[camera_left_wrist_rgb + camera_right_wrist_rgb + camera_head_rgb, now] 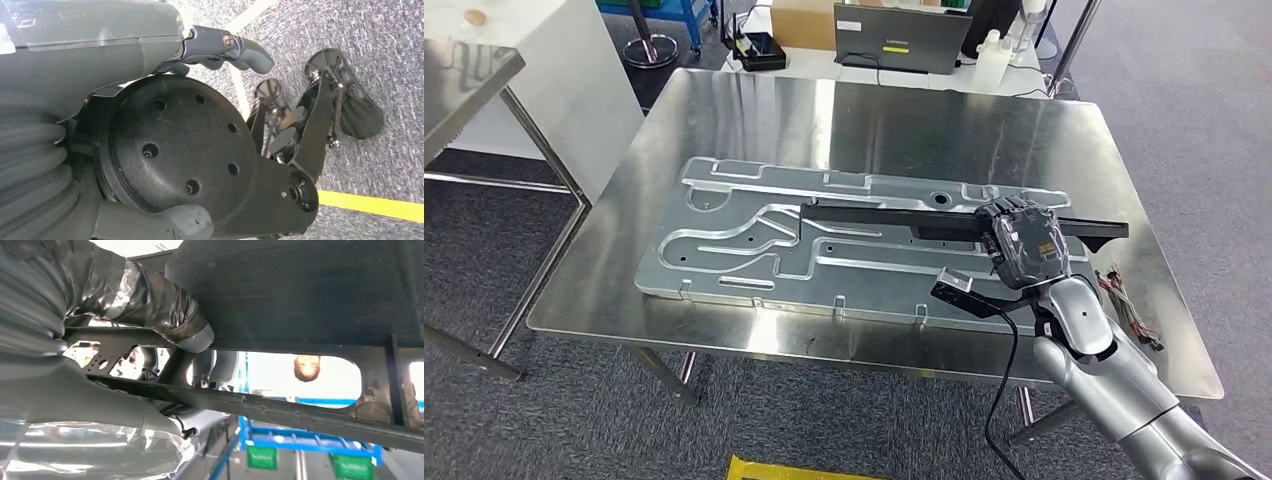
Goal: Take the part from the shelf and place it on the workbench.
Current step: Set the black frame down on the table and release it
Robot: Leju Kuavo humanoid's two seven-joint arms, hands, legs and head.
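Overhead, the steel table [754, 110] is a brushed, reflective sheet on thin metal legs, standing on grey carpet [544, 420]. A large pressed metal panel [724, 250] with raised channels lies flat across its middle. The long black part [874, 213] lies lengthwise over that panel, one end near the panel's centre and the other reaching past the right hand [1021, 242] toward the table's right side. That hand sits over the part with its fingers wrapped around the bar; in the right wrist view the taped grey fingers [165, 310] are clenched on the dark part [300, 290], so it is grasped. A bundle of thin wires [1129, 305] lies near the table's right edge. Behind the table, a laptop [902, 38], a white bottle [990, 60] and a cardboard box [802, 22] sit on a white desk. A second steel surface [464, 75] stands at the far left. The left hand [220, 47] hangs over carpet crossed by a yellow floor line [370, 205], its fingers loosely curled and holding nothing.
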